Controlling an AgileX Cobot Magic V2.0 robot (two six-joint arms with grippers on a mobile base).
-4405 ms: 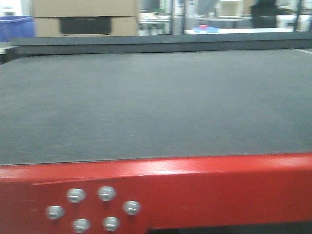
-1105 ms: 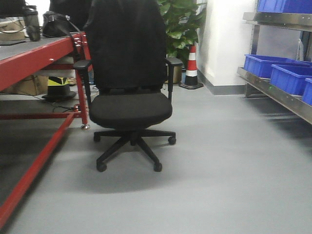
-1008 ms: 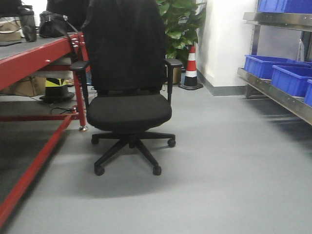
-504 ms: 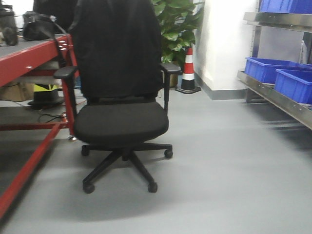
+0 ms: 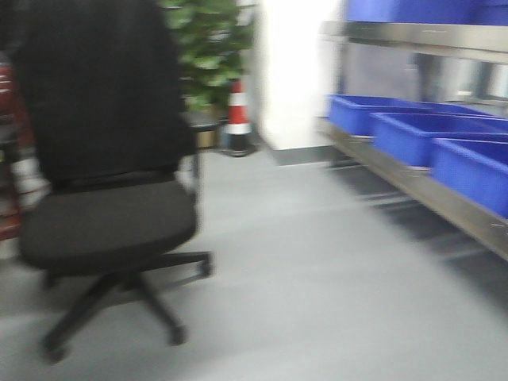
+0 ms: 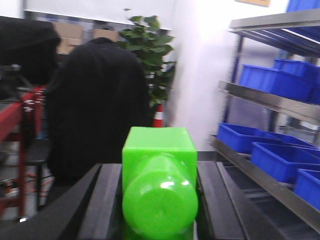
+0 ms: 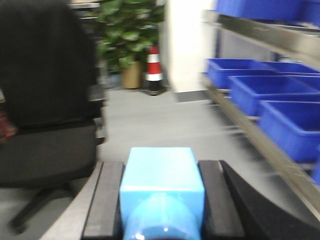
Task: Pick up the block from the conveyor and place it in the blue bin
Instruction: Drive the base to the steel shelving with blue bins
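Left jaws: clamped on green block (image 6: 159, 170), dark pads (image 6: 107, 200) flush against both sides; near ends cut off at bottom edge.
Right jaws: gripping blue block (image 7: 161, 175) likewise; lower part cropped.
Blue bins (image 5: 476, 178): on metal shelf (image 5: 397, 178) at right, smeared by motion.
Office chair (image 5: 103, 206): left, blurred, partly out of frame.
Traffic cone (image 5: 236, 111): beside white wall (image 5: 290, 71), hazy.

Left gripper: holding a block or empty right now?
Holding. A green block sits between the left gripper's two black fingers, filling the gap.

Glossy plastic green block (image 6: 159, 175), matt cloth chair (image 5: 107, 226), metal shelving (image 5: 413, 36)
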